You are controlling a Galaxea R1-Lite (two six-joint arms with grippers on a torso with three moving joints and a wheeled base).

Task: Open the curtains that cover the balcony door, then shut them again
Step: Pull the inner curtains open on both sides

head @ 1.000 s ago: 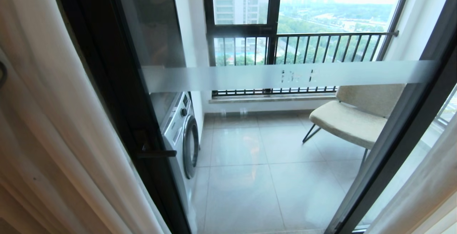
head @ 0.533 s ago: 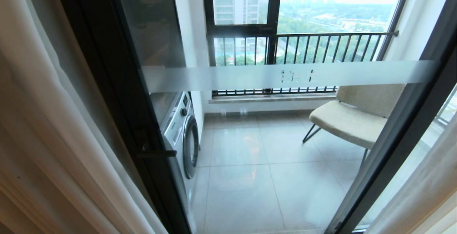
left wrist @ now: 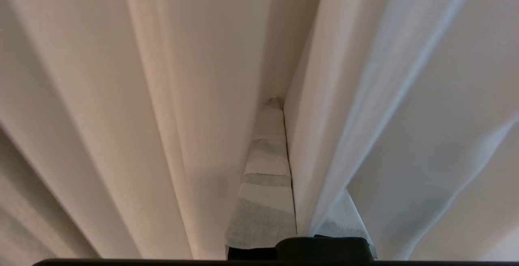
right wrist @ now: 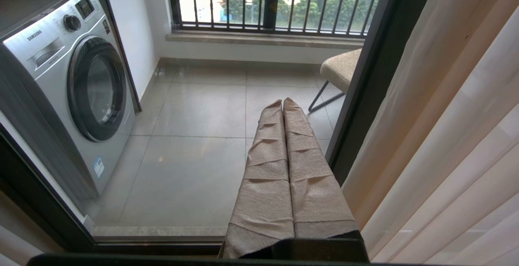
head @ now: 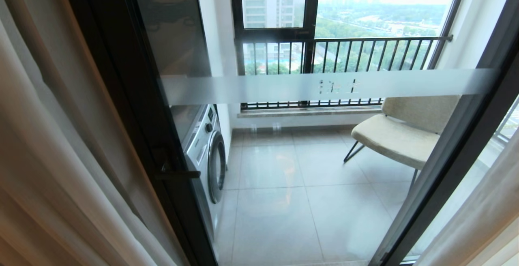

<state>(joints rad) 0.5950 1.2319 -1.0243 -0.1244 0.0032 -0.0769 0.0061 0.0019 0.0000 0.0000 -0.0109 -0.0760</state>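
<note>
curtains [head: 52, 144] | drawn aside, balcony door [head: 324, 87] exposed | left gripper [left wrist: 279, 108] jaws closed on a fold of the left curtain | right gripper [right wrist: 283, 106] jaws together, empty, idle

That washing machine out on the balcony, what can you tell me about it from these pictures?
The washing machine is a silver-grey front-loader with a round, dark-rimmed glass door, shut. Its top panel carries a brand name, a detergent drawer, a dark dial and a small display; a small blue sticker sits low on the front. It stands upright on the pale tiled floor against the white wall, behind the glass of the balcony door. Nothing touches its front.
</note>
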